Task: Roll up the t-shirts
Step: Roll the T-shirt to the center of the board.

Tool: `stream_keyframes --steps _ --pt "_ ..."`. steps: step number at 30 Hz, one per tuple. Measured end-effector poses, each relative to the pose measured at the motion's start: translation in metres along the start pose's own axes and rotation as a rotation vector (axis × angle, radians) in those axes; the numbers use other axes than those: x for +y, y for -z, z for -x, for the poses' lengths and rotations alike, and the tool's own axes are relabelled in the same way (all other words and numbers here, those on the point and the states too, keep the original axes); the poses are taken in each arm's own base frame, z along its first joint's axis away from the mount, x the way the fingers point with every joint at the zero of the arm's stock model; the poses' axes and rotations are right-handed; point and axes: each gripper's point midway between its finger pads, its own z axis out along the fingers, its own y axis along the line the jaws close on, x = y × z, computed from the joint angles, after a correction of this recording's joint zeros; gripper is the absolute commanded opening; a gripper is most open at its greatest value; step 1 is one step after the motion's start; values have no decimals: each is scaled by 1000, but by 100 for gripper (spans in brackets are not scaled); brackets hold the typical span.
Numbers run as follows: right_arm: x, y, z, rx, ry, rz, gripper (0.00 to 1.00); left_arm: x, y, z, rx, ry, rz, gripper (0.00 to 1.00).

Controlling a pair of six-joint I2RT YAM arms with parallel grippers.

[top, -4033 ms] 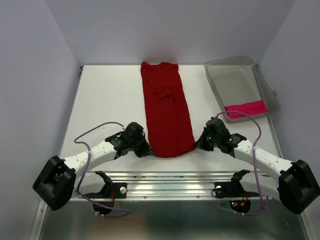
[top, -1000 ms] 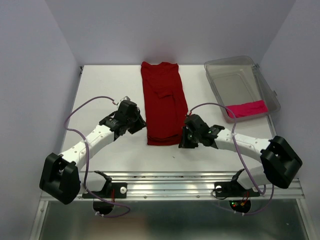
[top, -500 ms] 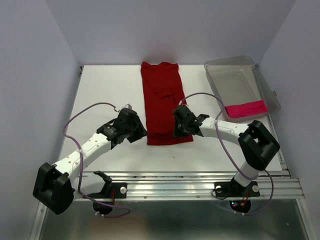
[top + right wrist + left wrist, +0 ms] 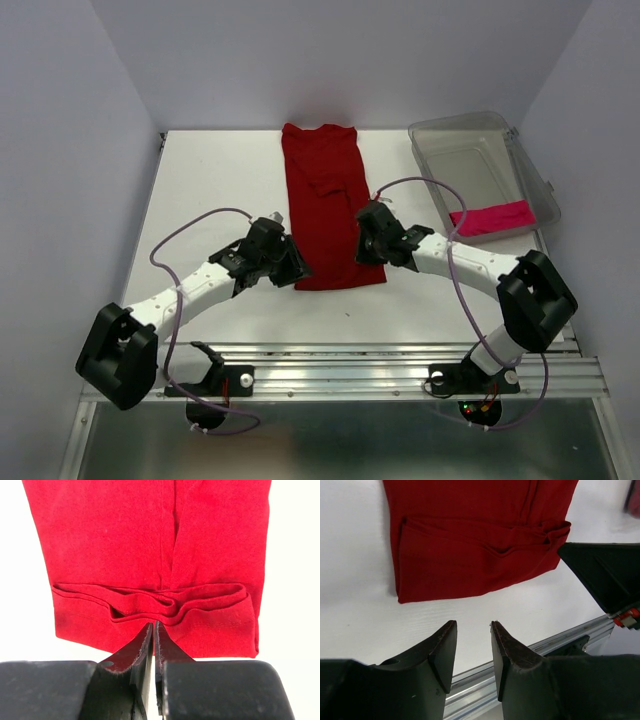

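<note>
The dark red t-shirt (image 4: 325,200) is laid flat mid-bench as a long narrow strip, collar at the far edge. Its near end is turned over once into a short folded band (image 4: 210,625), rumpled along the fold line. The pink t-shirt (image 4: 490,218) is in a neat, compact bundle inside the clear plastic bin (image 4: 460,165) at the far right, against the bin's near wall.

The right hand (image 4: 152,625) is placed at the band's right side, with its tips over the fold. Its fingers are pressed together to a hairline gap; whether cloth is nipped between them cannot be told.

The left hand (image 4: 472,625) is held over bare bench (image 4: 220,190) just near of the band's left corner, apart from the cloth. It is released, its fingers parted by a narrow gap with nothing between them.
</note>
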Motion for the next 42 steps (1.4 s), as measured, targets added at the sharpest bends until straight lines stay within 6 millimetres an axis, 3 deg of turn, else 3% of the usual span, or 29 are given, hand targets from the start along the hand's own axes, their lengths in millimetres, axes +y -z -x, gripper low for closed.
stream_keyframes --steps 3,11,19,22,30,42 --pt "-6 7 4 -21 -9 -2 10 -1 -16 -3 31 6 -1 41" --pt "-39 0 -2 7 -23 -73 10 5 -48 -2 69 12 57 41" --pt "-63 -19 -9 46 5 -140 10 32 -67 -4 69 11 170 41" --pt "-73 -25 -17 65 8 -164 10 35 -68 -3 63 12 183 41" --pt "-76 -24 -19 36 -9 -152 9 40 -68 -1 46 33 190 40" --pt "-86 -4 -25 36 -6 -159 11 52 -48 0 -2 49 224 39"
